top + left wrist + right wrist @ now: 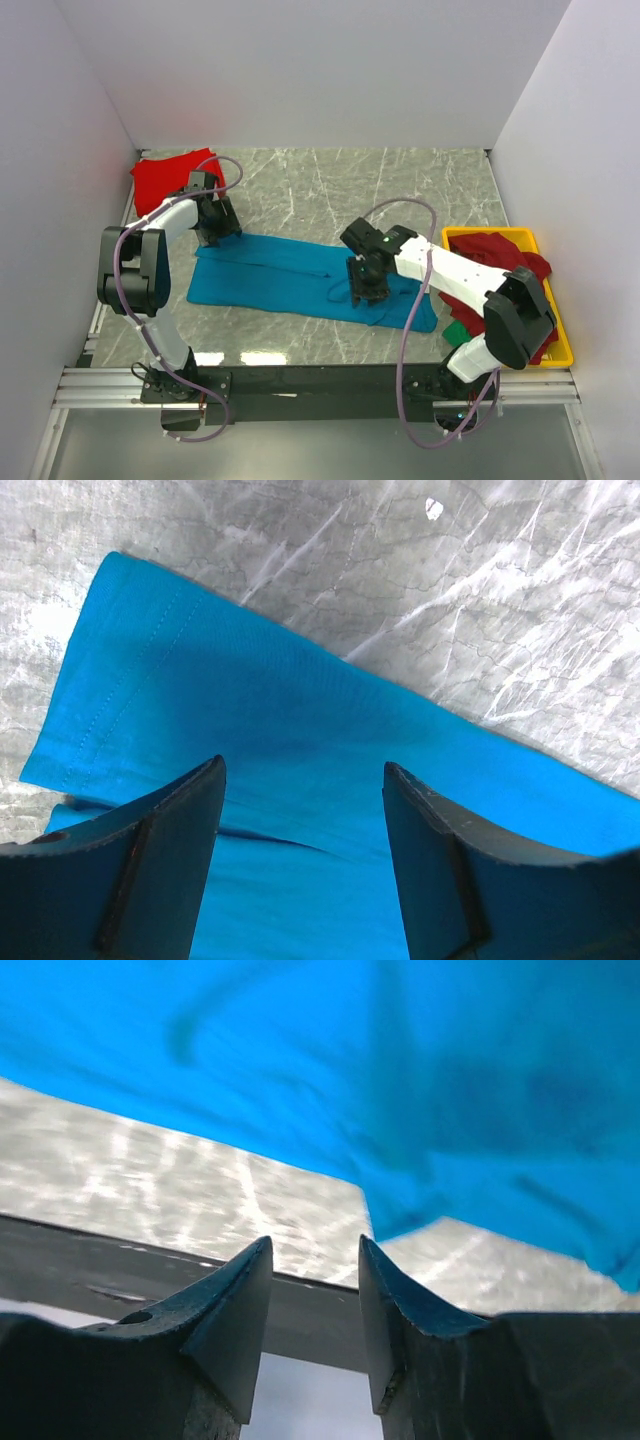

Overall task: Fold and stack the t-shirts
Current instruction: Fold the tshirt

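A teal-blue t-shirt (290, 272) lies spread as a long strip across the table's middle. It covers the lower part of the left wrist view (300, 730) and the top of the right wrist view (420, 1070). My left gripper (218, 232) is open just above its far left corner, jaws wide apart over the cloth (303, 770). My right gripper (366, 290) is open and empty over the shirt's rumpled right part (315, 1245). A bright red t-shirt (170, 178) lies folded at the far left. Dark red (500, 256) and green (456, 332) shirts sit at the yellow tray.
The yellow tray (556, 330) stands at the right edge against the white wall. White walls close in the left, back and right. The table's near edge and a dark rail (320, 378) run along the front, also in the right wrist view (120, 1260).
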Robot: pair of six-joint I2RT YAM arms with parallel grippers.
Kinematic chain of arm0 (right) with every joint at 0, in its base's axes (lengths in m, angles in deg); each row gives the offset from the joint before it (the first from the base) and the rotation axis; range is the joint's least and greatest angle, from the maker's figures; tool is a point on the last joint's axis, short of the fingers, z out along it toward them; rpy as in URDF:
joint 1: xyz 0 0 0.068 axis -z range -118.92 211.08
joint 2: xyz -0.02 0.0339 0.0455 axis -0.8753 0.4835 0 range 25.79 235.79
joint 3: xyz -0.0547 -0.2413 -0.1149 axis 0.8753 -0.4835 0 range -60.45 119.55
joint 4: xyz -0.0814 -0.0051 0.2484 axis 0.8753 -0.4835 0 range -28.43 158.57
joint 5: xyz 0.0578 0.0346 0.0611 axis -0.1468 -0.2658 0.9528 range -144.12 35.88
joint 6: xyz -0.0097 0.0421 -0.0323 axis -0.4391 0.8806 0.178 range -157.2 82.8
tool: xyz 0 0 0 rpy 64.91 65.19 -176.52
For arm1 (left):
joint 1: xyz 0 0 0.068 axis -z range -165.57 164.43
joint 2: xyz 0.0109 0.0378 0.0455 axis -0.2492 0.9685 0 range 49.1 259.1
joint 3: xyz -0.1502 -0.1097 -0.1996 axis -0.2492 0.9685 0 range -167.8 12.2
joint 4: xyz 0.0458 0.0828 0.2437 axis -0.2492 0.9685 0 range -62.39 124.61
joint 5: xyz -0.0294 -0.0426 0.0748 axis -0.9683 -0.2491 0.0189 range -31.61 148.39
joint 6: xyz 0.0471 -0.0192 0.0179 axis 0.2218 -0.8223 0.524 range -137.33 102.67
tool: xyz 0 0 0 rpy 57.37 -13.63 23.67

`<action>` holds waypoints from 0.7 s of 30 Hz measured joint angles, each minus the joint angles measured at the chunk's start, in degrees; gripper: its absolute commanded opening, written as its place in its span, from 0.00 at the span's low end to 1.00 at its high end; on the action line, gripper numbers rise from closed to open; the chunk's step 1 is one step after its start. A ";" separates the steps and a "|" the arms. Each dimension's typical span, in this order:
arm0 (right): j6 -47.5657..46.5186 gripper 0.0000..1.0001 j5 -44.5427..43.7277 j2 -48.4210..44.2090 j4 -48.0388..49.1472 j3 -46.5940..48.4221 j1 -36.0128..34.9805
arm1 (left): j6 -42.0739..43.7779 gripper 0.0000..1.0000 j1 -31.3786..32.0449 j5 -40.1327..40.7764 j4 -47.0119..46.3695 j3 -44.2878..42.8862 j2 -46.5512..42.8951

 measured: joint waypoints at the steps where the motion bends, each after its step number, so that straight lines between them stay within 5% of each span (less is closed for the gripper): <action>1: 0.79 0.47 -0.35 -0.52 -0.26 -1.40 0.00 | 0.00 0.70 0.00 -0.02 0.00 0.00 0.00; 21: 9.35 0.47 -1.38 1.44 2.86 -10.97 0.90 | 0.04 0.70 0.11 0.00 0.00 0.13 0.00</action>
